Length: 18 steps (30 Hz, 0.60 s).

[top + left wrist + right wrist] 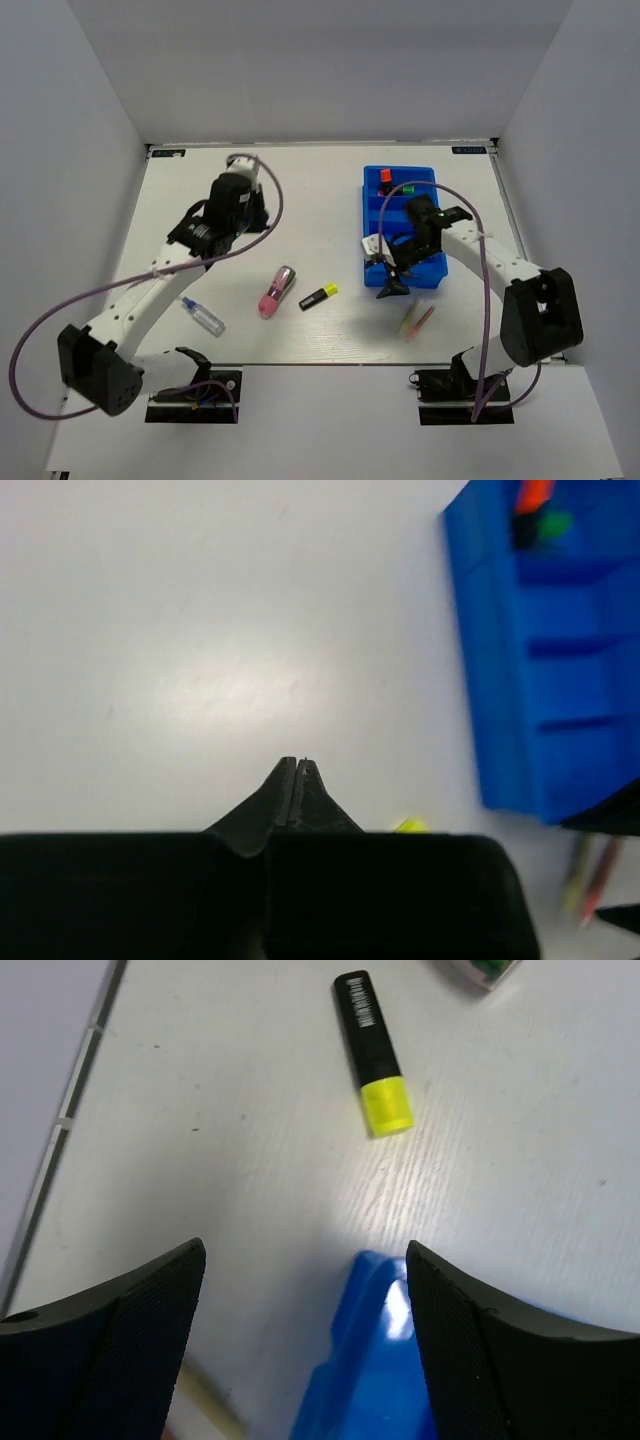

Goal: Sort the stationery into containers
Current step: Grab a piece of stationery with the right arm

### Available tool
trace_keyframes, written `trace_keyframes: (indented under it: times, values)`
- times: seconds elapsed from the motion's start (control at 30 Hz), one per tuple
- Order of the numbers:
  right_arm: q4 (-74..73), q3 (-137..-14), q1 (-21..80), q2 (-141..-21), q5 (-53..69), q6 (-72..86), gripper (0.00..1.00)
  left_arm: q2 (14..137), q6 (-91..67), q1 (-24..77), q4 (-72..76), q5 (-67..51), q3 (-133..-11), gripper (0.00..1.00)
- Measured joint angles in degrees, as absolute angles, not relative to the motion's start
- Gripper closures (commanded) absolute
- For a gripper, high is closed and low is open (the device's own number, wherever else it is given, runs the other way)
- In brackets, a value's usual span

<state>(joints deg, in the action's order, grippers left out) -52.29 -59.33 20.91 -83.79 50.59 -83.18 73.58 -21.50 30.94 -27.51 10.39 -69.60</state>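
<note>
Though apart, highlighter (373,1055) ahead of right pincer (305,1255)

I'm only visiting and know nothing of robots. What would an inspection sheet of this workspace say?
Surface: white table, no spills seen.
Job's things: blue tray holds orange-capped highlighter, green-capped highlighter; yellow-capped highlighter, pink-and-silver marker, clear pen, two thin pens lie outside it.
Clutter: nothing seen.
Grippers: left gripper shut, empty; right gripper open by the tray's near corner.
Cables: purple cables loop along both arms.
Surroundings: pale walls on three sides.

Blue tray (372,215), yellow-capped black highlighter (318,296).
</note>
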Motion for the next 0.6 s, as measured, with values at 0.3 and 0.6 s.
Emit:
trace_keyframes:
  times: [0.3,0.6]
  values:
    - [-41.80,-62.57,35.00,-91.55,40.38,-80.09,0.17,55.27,-24.12,18.41,-42.44,11.55,-43.94,0.07]
    - [-39.64,-74.02,44.64,-105.21,32.88,-75.77,0.23,43.99,-26.17,7.16,-43.05,12.21,-36.36,0.07]
